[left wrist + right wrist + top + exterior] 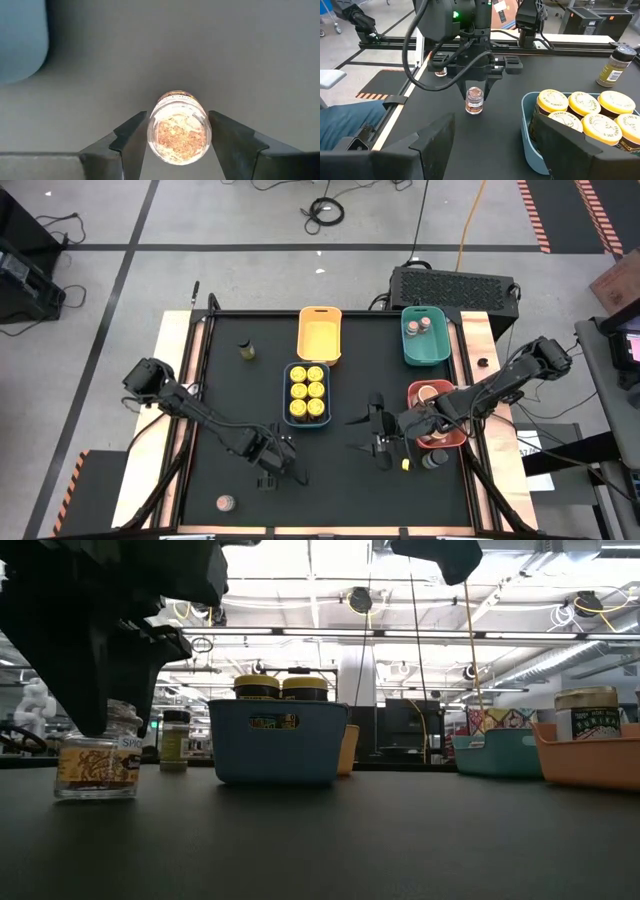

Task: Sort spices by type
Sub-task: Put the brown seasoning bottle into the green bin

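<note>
Near the table's front-left, your left gripper (272, 470) hangs over a pinkish-lidded spice jar (176, 131) standing on the mat, fingers flanking it with slight gaps, so judge it a release, then lift clear; your right gripper (381, 442) waits open mid-table.

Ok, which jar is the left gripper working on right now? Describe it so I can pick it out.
Start at the blue tray of yellow-lidded jars mid-table, then go toward the near-left part of the black table. The left gripper stands over one small clear jar there, its fingers on either side. It stands upright and alone, with a pinkish-brown lid and orange flaky contents.
</note>
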`<state>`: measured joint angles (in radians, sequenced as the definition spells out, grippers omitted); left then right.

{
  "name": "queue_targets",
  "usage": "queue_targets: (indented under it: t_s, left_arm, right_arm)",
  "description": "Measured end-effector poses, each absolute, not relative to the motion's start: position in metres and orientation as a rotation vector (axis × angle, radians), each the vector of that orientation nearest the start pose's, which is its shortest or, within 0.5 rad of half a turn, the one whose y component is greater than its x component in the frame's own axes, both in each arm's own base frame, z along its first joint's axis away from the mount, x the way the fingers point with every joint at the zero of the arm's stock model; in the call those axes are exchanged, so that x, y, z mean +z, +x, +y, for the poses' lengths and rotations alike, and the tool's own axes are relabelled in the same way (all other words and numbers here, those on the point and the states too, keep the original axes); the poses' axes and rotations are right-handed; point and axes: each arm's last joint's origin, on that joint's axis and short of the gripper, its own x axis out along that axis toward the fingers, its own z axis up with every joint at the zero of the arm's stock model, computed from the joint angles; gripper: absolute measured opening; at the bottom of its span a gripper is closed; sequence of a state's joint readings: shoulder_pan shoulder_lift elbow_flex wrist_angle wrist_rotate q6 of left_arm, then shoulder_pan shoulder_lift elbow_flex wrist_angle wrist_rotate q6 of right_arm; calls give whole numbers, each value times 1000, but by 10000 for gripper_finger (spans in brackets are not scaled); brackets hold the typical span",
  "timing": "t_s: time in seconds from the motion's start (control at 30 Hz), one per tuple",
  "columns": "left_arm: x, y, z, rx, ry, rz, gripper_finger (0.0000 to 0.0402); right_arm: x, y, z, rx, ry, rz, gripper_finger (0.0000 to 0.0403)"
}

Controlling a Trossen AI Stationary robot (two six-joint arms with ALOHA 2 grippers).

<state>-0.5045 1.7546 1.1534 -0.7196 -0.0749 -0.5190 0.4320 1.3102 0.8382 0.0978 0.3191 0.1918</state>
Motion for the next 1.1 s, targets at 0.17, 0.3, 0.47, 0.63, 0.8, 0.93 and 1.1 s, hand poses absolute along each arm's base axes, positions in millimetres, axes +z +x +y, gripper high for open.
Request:
queue_targets:
  t_s: [0.17,0.3,0.47,0.63,0.8,0.93,1.1]
  left_arm:
    - [181,292,-159,-44,-81,1278,207]
    - [181,292,-159,-39,-90,1275,209]
    - [182,294,-159,-8,-128,1260,235]
    - [182,294,-159,-5,-126,1261,267]
    - [184,293,-158,-32,-74,1274,281]
    - [197,298,-158,-47,-47,1275,281]
    - [218,301,-157,-79,29,1302,281]
  right_arm:
    - [266,264,112,78,52,357,263]
    - [266,264,112,79,51,358,263]
    - [266,264,112,80,50,360,263]
    - [266,263,112,79,50,360,263]
    - [266,263,112,80,50,361,263]
    - [266,263,112,79,50,361,263]
    - [265,263,111,79,50,361,263]
